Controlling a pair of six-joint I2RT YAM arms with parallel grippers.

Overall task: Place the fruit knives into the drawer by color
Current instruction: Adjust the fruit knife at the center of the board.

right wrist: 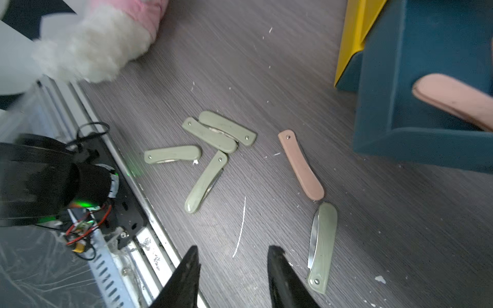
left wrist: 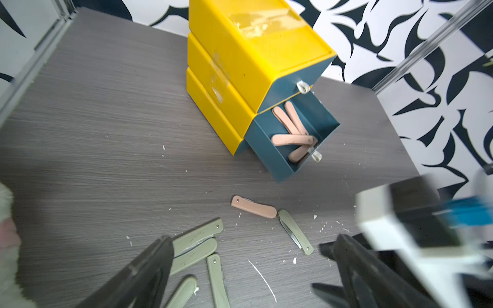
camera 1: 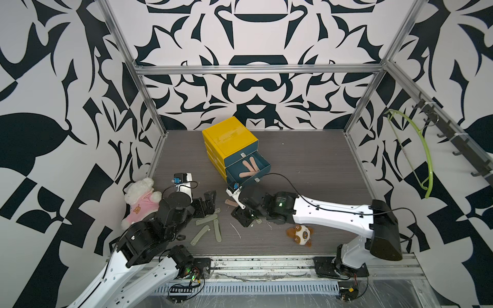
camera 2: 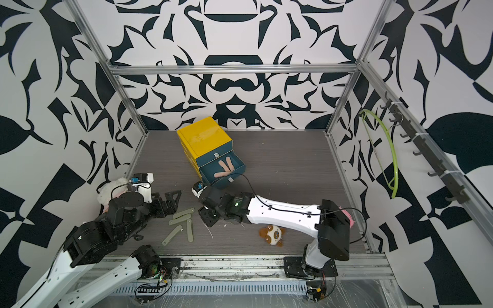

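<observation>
The yellow cabinet (camera 1: pixel 229 136) stands at the back of the table. Its middle drawer (camera 1: pixel 262 166) is pulled out and holds several peach-pink fruit knives (left wrist: pixel 292 128). One peach-pink knife (right wrist: pixel 300 165) lies on the table in front of it. An olive green knife (right wrist: pixel 321 248) lies beside that one with its blade partly out. Several more olive green knives (camera 1: pixel 208 226) lie in a loose cluster. My left gripper (left wrist: pixel 250 242) hovers wide open over that cluster, holding nothing. My right gripper (right wrist: pixel 234 250) is well above bare table next to the part-open knife, jaws apart and empty.
A white plush bear in pink (camera 1: pixel 141 198) sits at the left wall behind my left arm. A small brown-and-white plush toy (camera 1: pixel 300 234) lies near the front right. A green hanger (camera 1: pixel 416 149) hangs on the right wall. A metal rail (camera 1: pixel 266 264) borders the table's front edge.
</observation>
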